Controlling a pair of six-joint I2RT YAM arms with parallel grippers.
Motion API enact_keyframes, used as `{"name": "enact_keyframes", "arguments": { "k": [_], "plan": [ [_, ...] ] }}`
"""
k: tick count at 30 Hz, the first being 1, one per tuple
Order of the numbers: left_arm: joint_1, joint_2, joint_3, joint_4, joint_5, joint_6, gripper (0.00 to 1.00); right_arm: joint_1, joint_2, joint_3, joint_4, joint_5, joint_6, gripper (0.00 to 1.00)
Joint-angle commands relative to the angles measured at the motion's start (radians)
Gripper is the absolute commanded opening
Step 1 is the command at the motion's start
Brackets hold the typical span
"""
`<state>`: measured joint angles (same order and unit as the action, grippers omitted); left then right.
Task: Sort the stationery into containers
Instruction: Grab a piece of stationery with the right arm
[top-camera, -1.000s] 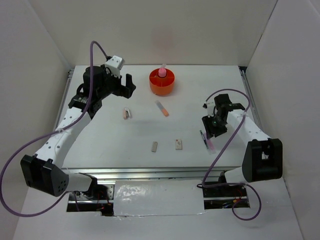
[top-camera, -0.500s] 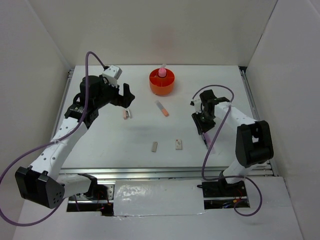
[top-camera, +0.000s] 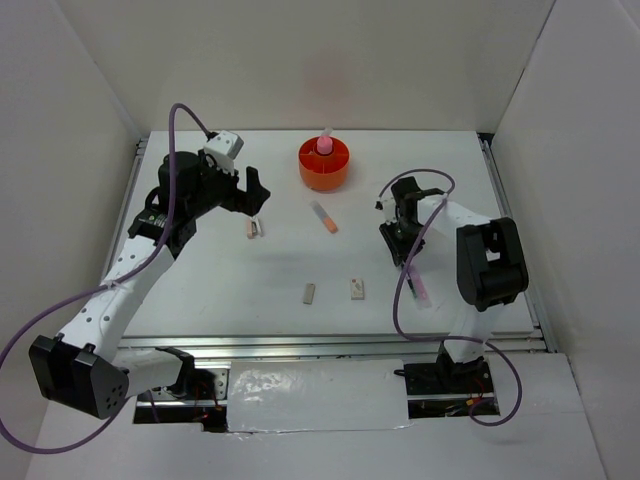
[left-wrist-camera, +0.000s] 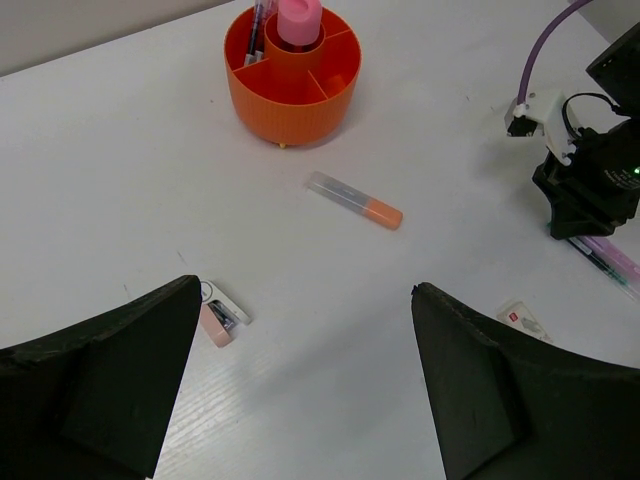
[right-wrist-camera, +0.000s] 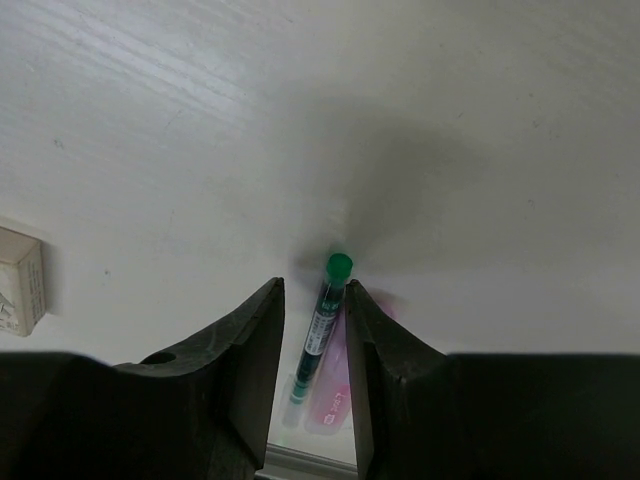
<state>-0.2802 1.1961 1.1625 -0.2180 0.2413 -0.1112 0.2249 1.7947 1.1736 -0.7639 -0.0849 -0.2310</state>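
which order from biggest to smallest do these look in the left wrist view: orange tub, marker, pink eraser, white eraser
1. orange tub, clearly largest even though it sits farthest from the camera
2. marker
3. pink eraser and white eraser: they look about alike, so not ranked

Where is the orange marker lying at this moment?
In the top view the marker lies flat just below the tub, near the middle, with the pink eraser to its left.
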Motion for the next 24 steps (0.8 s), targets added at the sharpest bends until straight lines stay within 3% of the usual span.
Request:
{"name": "enact_keyframes", "arguments": {
  "k": [1,15,24],
  "plan": [
    [0.004,0.011,0.023,0.051,0.016,-0.021,0.98,0.005,0.028,0.052,0.017,0.011,-0.014,0.38],
    [0.004,0.036,0.025,0.072,0.021,-0.024,0.98,-0.007,0.074,0.063,-0.002,-0.003,-0.007,0.34],
    [0.004,0.051,0.028,0.060,0.041,0.002,0.99,0.004,0.063,0.138,-0.070,-0.130,0.064,0.04]
  ]
}}
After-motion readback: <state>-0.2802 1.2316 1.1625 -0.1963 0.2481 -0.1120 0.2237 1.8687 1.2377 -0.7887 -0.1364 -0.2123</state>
